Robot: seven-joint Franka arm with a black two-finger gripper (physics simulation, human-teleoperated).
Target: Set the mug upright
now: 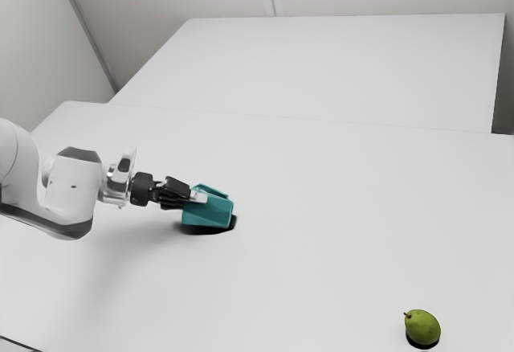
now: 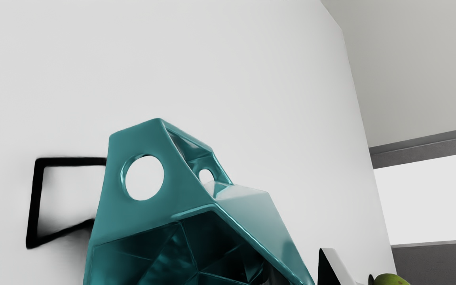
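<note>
- Tool (image 1: 196, 198) at the open end of the mug (image 1: 210, 214), right by the rim (image 2: 251, 238); cannot tell from here whether wide, narrow or closed on the wall.
- Out on the bench (image 1: 321, 215), find the mug tipped on its side, mouth toward the tool, handle (image 1: 212, 191) on the upper side; cannot tell whether resting fully or slightly raised.
- Likely step in hand: getting a sure hold near the rim before turning.
- Make certain of a firm, square bite on the wall first; pull gently as a test.
- Then lift just enough for clearance and roll the mouth upward slowly, keeping the base low.
- Watch for slipping on the slanted faces, or catching the handle.
- Set down flat, checking for wobble before letting go.
- Leave the pear (image 1: 422, 327) alone, well apart.
</note>
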